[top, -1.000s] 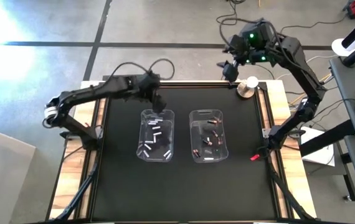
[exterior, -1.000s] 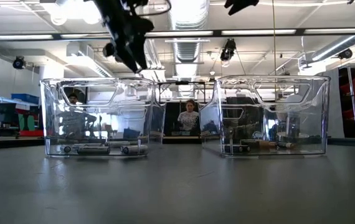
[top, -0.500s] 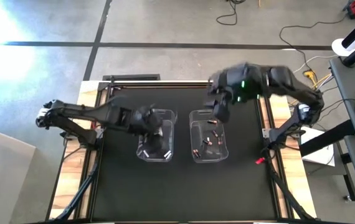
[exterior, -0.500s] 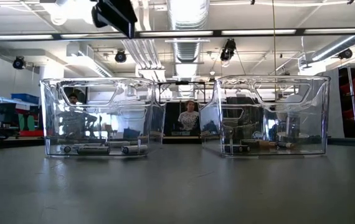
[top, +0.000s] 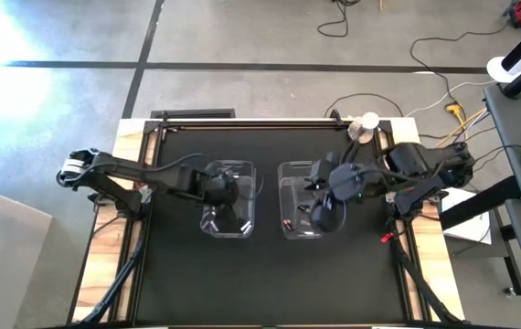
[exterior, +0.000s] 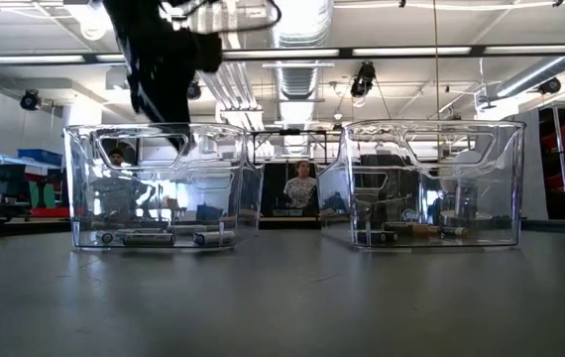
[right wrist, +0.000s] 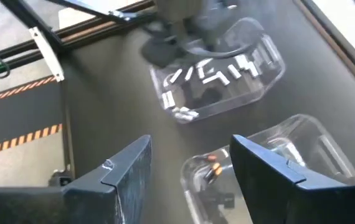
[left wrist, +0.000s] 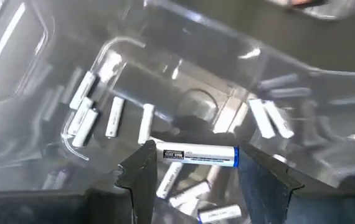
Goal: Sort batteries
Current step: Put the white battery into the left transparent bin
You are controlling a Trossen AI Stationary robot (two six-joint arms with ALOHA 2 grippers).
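The black matte surface (top: 270, 274) is carrying two clear plastic bins with rounded corners, standing side by side with a gap between them. The left arm (top: 132, 174) is reaching from the left edge over the left bin (top: 229, 226), and the right arm (top: 416, 164) is bending from the right edge over the right bin (top: 288, 174).

The left bin is holding white and silver batteries (left wrist: 113, 116), thin small cylinders that are lying on its floor and pointing in many directions. The right bin is holding dark batteries with reddish-copper ends (right wrist: 211, 169). From table height, only a few batteries are showing through the shiny walls, lying flat along the bottom, and the left arm is coming down as a dark shape above the rim of the left bin. A person (exterior: 302, 185) is sitting in the room behind, between the bins.

The left gripper (left wrist: 193, 165) is hanging over the left bin, and its fingers (left wrist: 141, 171) are clamping a white battery with a blue end (left wrist: 196, 154). This battery is lying crosswise between the fingers, its long axis running from one finger to the other.

The right gripper (right wrist: 190, 165) is hanging above the right bin with its fingers apart, and nothing is showing between them.
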